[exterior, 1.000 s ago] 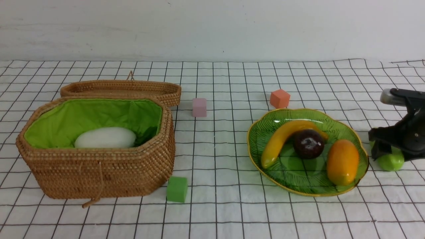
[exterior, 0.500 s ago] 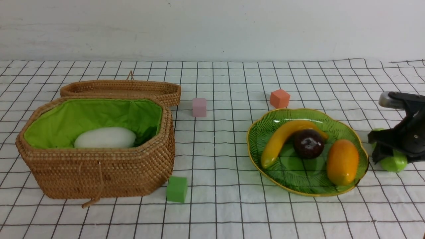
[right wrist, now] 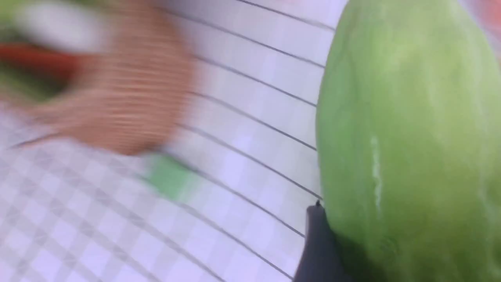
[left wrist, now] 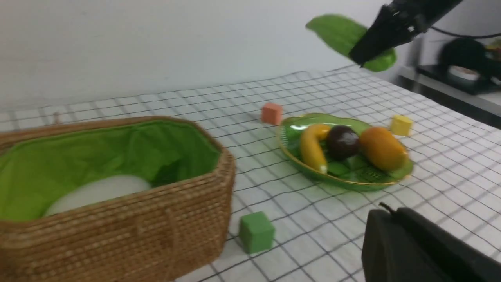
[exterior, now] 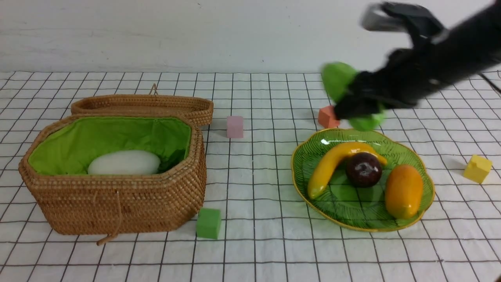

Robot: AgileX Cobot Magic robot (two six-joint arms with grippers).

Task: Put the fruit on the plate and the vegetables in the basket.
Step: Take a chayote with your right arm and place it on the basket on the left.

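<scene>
While my right gripper (exterior: 358,107) is clamping the cucumber (exterior: 337,81) crosswise in mid-air above the plate's (exterior: 305,156) far rim, I am seeing the basket (exterior: 117,203) lying well off to its left, nearer my idle, closed left arm.

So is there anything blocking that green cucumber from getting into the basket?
Nothing visible. The right gripper holds the cucumber in the air, and the basket stands open, its lid behind it.
</scene>
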